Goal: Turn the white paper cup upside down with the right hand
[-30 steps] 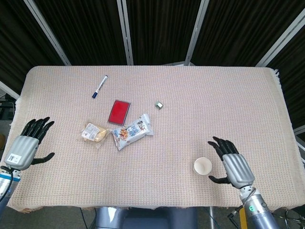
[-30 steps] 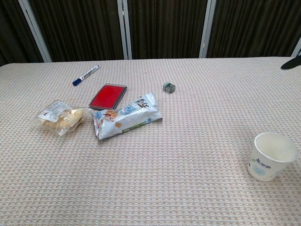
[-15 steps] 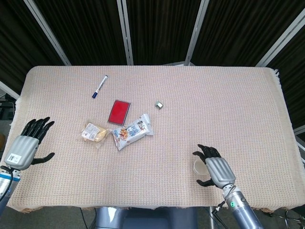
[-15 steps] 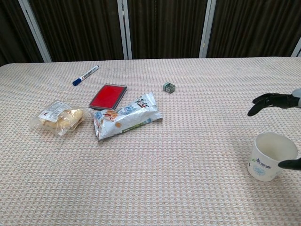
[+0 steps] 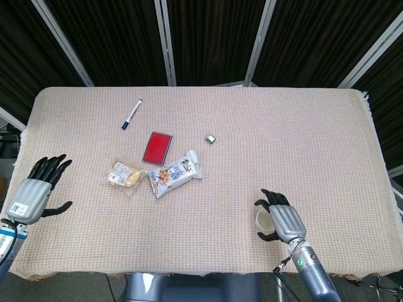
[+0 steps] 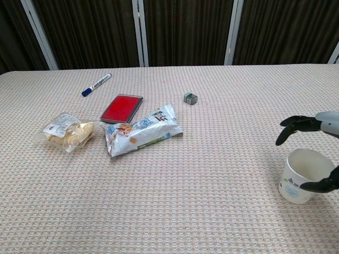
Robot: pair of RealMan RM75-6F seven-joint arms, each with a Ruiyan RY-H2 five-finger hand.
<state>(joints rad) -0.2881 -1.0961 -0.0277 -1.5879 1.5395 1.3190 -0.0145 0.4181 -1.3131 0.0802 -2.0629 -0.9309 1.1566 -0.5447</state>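
I have the right hand [image 5: 281, 218] spread around the white paper cup [image 6: 305, 175] at the near right of the table [image 5: 302, 138], fingers apart and curved over the far side of the rim while the thumb [image 6: 320, 185] sits at the near wall. Whether the thumb touches I cannot tell; I judge nothing is clamped yet. The cup stands upright, mouth up, so a side hold suits rolling it over. My left hand [image 5: 33, 191] rests open at the near left edge, out of the way. Farther off, well apart from the cup, lie the snack bags [image 5: 174, 173], red pad [image 5: 157, 148], small cube [image 5: 211, 138] and marker [image 5: 131, 114].
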